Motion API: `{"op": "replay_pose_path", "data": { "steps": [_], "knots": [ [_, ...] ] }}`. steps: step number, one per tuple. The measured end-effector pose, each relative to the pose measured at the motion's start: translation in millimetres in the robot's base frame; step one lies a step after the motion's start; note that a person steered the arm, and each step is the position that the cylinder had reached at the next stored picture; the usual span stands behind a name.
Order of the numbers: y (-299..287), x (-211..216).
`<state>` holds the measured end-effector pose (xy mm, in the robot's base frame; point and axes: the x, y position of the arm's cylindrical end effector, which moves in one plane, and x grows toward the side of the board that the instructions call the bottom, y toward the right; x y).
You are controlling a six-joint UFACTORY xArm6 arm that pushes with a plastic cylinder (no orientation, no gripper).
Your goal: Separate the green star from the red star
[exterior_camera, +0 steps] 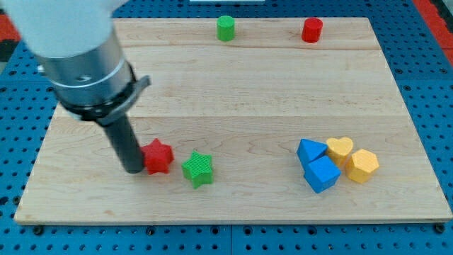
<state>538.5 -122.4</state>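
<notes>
The red star (158,156) lies on the wooden board (233,92) at the view's lower left. The green star (197,168) lies just to its right and a little lower, with a small gap between them. My tip (133,170) is at the red star's left side, touching or nearly touching it. The rod rises from there up into the arm's grey body at the view's upper left.
A green cylinder (225,27) and a red cylinder (312,30) stand near the board's top edge. At the lower right sits a cluster: two blue blocks (311,151) (322,174), a yellow heart (340,148) and a yellow hexagon (364,166).
</notes>
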Motion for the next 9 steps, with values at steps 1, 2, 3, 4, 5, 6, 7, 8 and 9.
{"op": "replay_pose_path", "data": {
  "steps": [1,2,3,4,5,6,7,8,9],
  "knots": [
    [24.7,2.2],
    [20.4,20.3],
    [69.2,54.8],
    [73.5,54.5],
    [76.7,17.6],
    [78.9,-14.8],
    [109.6,-23.3],
    [125.3,-46.4],
    [152.0,-81.2]
  ]
}}
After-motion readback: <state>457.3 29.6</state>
